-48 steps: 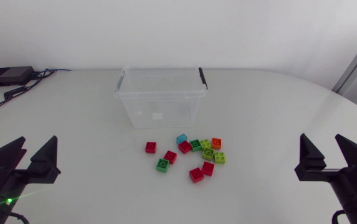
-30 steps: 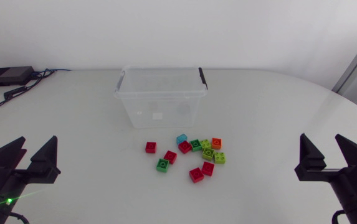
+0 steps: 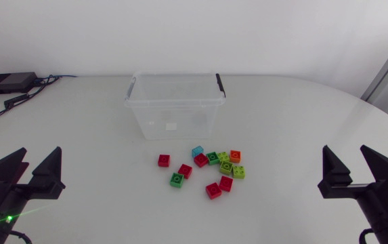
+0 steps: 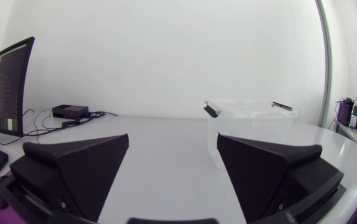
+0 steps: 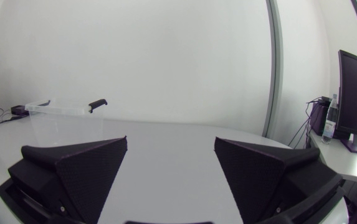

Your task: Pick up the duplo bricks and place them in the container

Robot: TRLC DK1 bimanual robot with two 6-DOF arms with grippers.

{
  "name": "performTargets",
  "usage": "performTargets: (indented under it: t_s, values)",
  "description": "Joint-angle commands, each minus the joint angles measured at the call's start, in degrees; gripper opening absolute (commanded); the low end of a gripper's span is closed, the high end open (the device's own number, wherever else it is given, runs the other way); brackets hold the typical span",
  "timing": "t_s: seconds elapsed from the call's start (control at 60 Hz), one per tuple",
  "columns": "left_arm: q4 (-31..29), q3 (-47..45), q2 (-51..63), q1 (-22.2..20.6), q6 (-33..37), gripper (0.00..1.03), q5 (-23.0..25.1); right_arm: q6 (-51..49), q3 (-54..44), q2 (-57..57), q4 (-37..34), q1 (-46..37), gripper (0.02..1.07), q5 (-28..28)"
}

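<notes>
Several duplo bricks (image 3: 207, 171), red, green, lime, orange and one blue, lie scattered on the white table just in front of a clear plastic container (image 3: 174, 106) with black handle clips. My left gripper (image 3: 26, 171) stands open at the table's left front, far from the bricks. At the right front my right gripper (image 3: 353, 169) is open too, nothing between its fingers. The left wrist view has the container (image 4: 250, 124) ahead of the open left gripper (image 4: 173, 163). Off to the side of the open right gripper (image 5: 171, 163), the right wrist view catches the container (image 5: 65, 117).
A small black box (image 3: 8, 83) with cables sits at the table's back left corner. White tabletop (image 3: 295, 122) stretches between the bricks and both grippers.
My right gripper has shifted very slightly to the left. The bricks, container and left gripper stay where they were.
</notes>
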Motion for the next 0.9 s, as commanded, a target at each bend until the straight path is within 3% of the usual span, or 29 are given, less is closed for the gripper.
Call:
performTargets:
  t_s: [0.0, 0.317, 0.45, 0.567, 0.65, 0.883]
  values:
    - [1.2, 1.0, -0.7, 0.3, -0.2, 0.99, -0.2, 1.6, -1.0, -0.5, 1.2, 0.3, 1.03, 0.0]
    - [2.1, 12.6, 9.4, -0.8, -0.3, 0.99, -0.2, 1.6, 3.0, 2.4, 5.1, 0.5, 1.03, 0.0]
    - [4.0, 16.4, 16.5, -1.8, -0.6, 0.99, -0.2, 1.3, 7.0, 10.6, 7.8, 0.6, 1.03, 0.0]
    - [3.4, 21.8, 26.9, -6.8, -0.7, 0.98, -0.2, 1.3, 11.7, 20.3, 8.9, 1.8, 1.03, -0.1]
    - [2.9, 25.1, 32.9, -7.4, -0.4, 0.95, -0.2, 1.4, 14.8, 27.1, 9.1, 2.6, 1.03, 0.0]
    - [-9.0, 35.1, 50.2, -12.5, 7.3, 0.94, 0.9, 1.3, 17.2, 35.0, 8.5, 3.7, 1.03, -0.7]
